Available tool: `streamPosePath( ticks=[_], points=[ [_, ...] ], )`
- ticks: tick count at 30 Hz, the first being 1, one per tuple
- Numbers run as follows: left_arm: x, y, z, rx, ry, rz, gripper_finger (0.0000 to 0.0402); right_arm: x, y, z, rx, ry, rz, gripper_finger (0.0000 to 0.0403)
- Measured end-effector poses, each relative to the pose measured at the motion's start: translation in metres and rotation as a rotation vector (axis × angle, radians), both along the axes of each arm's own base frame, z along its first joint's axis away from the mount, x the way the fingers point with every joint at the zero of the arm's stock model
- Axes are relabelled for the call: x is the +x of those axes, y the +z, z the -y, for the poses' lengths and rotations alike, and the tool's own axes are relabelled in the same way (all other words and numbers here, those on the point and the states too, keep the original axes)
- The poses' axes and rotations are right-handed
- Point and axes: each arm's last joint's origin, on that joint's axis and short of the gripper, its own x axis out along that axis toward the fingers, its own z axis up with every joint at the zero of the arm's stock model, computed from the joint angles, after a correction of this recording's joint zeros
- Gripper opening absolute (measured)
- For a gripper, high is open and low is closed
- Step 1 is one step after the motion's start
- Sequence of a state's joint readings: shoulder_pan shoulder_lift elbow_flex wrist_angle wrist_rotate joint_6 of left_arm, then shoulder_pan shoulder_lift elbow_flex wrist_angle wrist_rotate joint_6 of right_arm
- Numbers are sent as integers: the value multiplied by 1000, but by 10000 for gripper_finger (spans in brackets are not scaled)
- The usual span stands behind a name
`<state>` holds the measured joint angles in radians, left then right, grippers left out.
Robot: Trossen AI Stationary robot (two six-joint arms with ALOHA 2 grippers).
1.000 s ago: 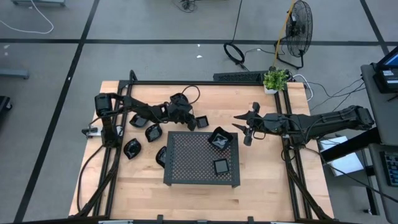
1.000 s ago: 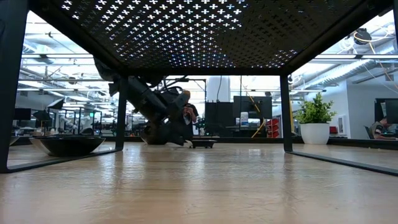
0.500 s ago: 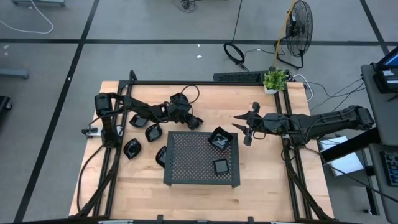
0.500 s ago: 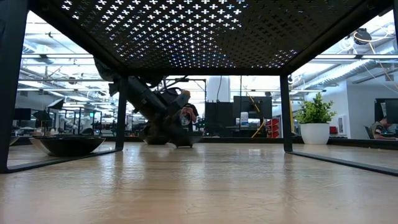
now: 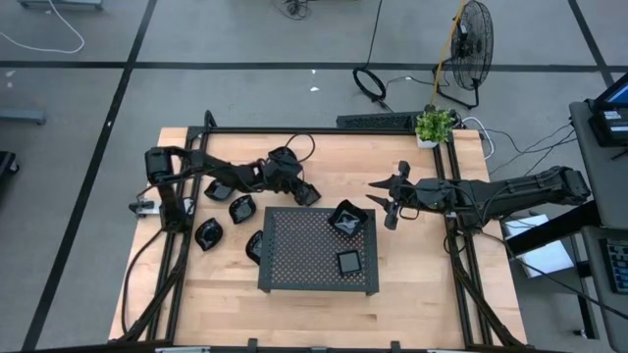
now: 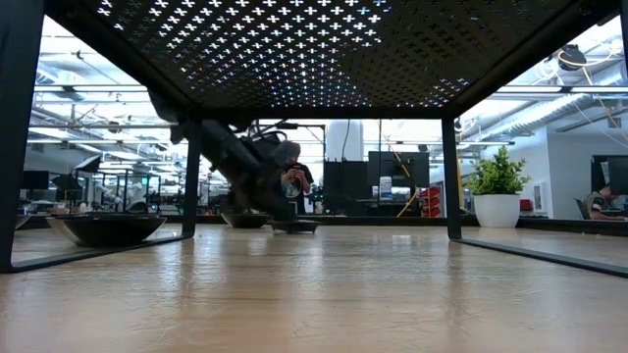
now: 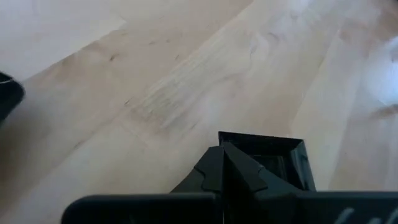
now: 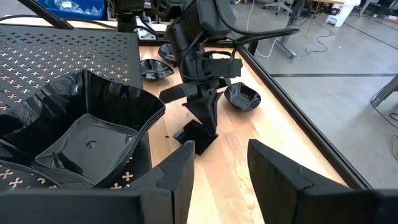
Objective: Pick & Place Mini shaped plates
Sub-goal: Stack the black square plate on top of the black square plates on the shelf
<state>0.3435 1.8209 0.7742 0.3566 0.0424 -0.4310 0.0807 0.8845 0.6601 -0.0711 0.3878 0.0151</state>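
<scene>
Black left gripper [image 5: 307,195] clamped tight on the rim of a small square plate [image 7: 273,154], low over bare wood just beyond the far left corner of the perforated tray [image 5: 294,257]. Four more small plates [image 5: 241,208] grouped on the table [image 5: 412,294] left of the tray; an angular dish [image 5: 346,219] and a small square one [image 5: 348,263] up on the tray's right side. Right gripper [image 5: 385,206] parked to the right, fingers apart, holding nothing.
</scene>
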Motion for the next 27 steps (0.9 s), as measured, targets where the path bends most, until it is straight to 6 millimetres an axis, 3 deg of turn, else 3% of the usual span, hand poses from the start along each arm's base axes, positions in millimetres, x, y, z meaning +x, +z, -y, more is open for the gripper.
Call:
streamPosePath(
  ticks=[15, 27],
  points=[
    [-32, 77, 13, 207, 49, -33, 2, 0, 0, 0, 0, 1, 0, 137],
    [-58, 143, 51, 335, 2, 154, 1, 0, 0, 0, 1, 0, 0, 137]
  ],
)
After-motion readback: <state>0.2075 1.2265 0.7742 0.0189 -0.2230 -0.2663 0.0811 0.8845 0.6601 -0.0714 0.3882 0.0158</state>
